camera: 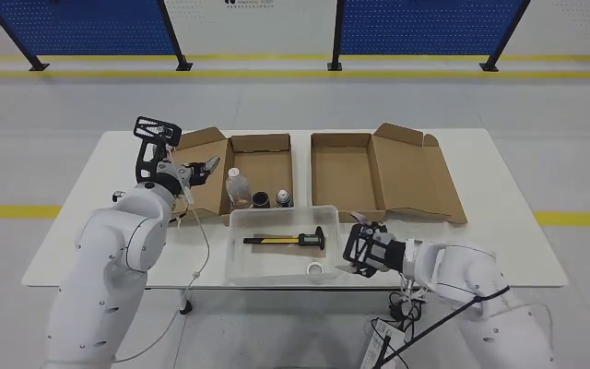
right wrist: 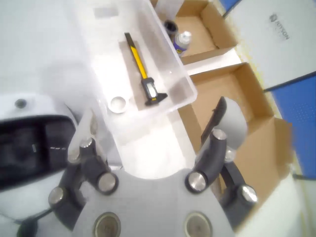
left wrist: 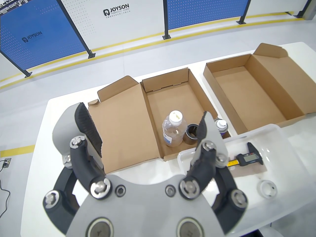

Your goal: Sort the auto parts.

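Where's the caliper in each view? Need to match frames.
Top view: caliper in the clear bin, near the middle.
Left wrist view: caliper in the bin, display end toward the white ring.
Right wrist view: caliper in the bin, display end toward the ring.
Shared landmark: the white ring.

Blue and white panels (camera: 92,23) border grey floor (camera: 295,101).

A white table (camera: 525,212) stands on a grey floor (camera: 74,106) crossed by yellow lines (camera: 277,73); blue and white partition panels (camera: 92,23) stand behind it.
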